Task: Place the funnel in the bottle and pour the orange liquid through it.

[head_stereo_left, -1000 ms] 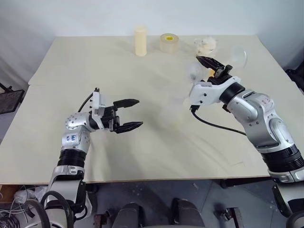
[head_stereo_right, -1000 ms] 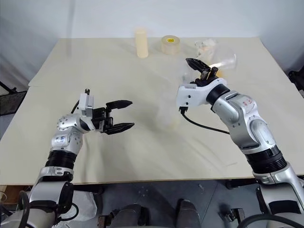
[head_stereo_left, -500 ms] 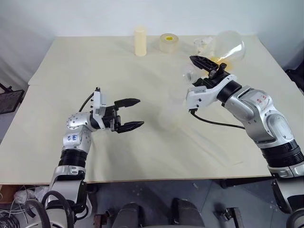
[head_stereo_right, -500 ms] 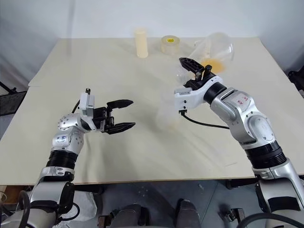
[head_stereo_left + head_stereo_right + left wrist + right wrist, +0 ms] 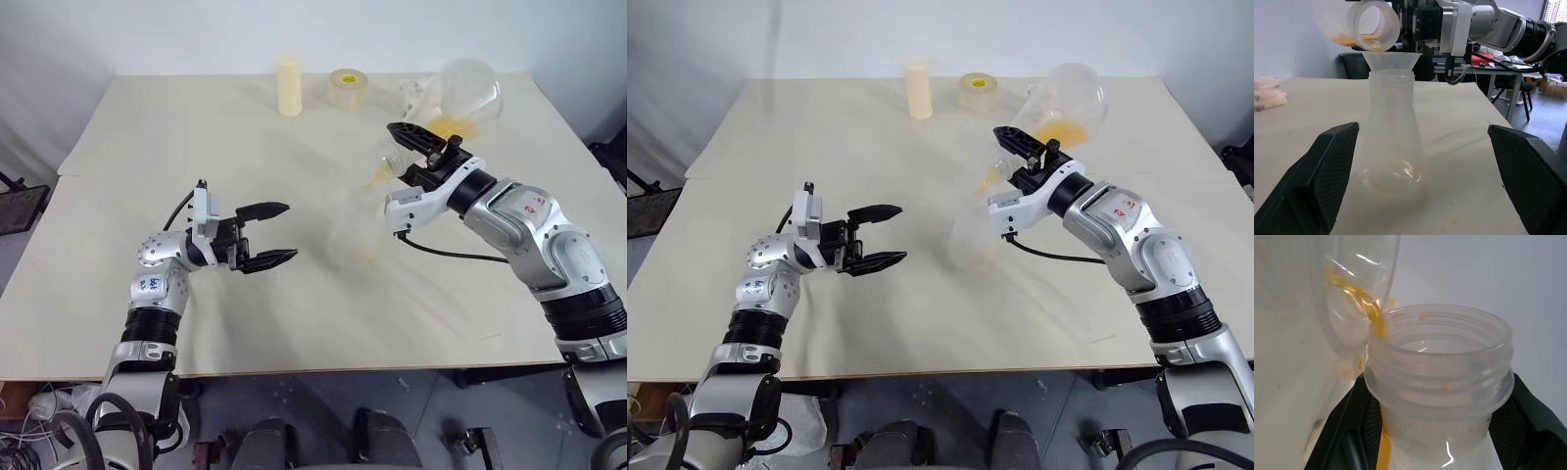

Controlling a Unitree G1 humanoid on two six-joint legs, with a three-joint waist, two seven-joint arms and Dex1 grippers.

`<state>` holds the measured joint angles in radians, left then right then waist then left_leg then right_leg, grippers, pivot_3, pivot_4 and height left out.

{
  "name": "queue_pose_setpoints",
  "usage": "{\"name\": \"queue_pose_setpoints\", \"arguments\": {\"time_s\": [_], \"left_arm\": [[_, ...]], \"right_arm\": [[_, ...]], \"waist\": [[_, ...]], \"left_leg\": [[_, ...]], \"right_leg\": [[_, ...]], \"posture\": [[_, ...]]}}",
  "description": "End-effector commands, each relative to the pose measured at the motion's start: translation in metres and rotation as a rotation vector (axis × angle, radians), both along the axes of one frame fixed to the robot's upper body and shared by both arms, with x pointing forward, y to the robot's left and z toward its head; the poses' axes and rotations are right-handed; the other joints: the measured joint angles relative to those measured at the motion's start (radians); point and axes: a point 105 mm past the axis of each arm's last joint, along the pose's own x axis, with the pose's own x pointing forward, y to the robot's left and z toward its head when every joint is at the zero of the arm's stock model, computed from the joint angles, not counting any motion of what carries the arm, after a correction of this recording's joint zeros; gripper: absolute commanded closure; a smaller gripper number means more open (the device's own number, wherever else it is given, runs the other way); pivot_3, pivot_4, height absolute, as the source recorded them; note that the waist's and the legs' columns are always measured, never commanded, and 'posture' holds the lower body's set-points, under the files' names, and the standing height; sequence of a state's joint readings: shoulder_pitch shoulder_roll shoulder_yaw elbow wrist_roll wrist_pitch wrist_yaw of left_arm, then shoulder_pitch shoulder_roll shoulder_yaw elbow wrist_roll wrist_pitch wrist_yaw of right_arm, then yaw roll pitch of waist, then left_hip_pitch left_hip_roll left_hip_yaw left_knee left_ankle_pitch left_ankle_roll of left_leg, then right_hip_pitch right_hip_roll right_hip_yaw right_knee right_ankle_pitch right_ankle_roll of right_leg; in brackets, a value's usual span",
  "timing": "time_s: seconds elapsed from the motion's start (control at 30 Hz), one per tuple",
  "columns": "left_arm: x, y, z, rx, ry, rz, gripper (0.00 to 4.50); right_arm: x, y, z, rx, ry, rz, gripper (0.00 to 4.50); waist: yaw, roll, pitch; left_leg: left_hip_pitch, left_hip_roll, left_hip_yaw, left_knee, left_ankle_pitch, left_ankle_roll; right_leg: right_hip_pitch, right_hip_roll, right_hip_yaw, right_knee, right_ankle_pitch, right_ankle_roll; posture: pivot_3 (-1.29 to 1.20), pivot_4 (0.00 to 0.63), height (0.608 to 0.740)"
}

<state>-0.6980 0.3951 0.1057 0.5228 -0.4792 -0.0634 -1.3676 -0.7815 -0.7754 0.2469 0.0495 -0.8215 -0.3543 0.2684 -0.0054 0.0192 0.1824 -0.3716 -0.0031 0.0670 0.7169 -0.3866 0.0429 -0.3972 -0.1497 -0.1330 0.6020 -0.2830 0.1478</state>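
Stands upright near the middle of the desk (image 5: 147, 127): the bottle (image 5: 1392, 132), translucent, broad base down, narrow neck up, long axis vertical. Seated in its neck, the funnel (image 5: 1392, 60), wide mouth upward, stem down inside the neck. At the bottom of the bottle, a faint orange trace.

Tipped over the funnel: a clear wide-mouthed jar (image 5: 460, 96), long axis close to level, threaded mouth toward the funnel and a little down, base pointing away toward the far right of the desk. Inside it, the orange liquid (image 5: 453, 124) pooled along the lower wall and running in a thin stream from the lip into the funnel.

Clamped on the jar's neck: the right claw (image 5: 416, 147), raised above the desk.

Held level and spread wide, empty: the left claw (image 5: 266, 235), pointing at the bottle from the robot's left, apart from it.

Along the far edge: an opaque cream cylinder (image 5: 289, 85), upright; a tape roll (image 5: 347, 89) beside it; a crumpled clear wrapper (image 5: 416, 93) farther right.
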Motion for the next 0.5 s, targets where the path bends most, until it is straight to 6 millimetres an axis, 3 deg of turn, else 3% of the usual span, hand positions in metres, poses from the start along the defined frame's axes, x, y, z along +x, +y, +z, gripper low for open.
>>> {"name": "queue_pose_setpoints", "arguments": {"time_s": [0.03,0.5], "left_arm": [[0.0001,-0.0014,0.0116,-0.008,-0.043,-0.008,0.00],[0.0001,-0.0028,0.0114,-0.016,-0.044,-0.009,0.00]], "right_arm": [[-0.0061,-0.0023,0.0260,-0.003,-0.099,0.010,2.05],[-0.0097,0.0019,0.0292,-0.061,-0.142,0.036,2.05]], "waist": [[0.000,0.000,0.000],[0.000,0.000,0.000]], "left_leg": [[0.000,0.000,0.000,0.000,0.000,0.000],[0.000,0.000,0.000,0.000,0.000,0.000]], "right_leg": [[0.000,0.000,0.000,0.000,0.000,0.000],[0.000,0.000,0.000,0.000,0.000,0.000]], "posture": [[0.00,0.150,0.740],[0.00,0.150,0.740]]}}
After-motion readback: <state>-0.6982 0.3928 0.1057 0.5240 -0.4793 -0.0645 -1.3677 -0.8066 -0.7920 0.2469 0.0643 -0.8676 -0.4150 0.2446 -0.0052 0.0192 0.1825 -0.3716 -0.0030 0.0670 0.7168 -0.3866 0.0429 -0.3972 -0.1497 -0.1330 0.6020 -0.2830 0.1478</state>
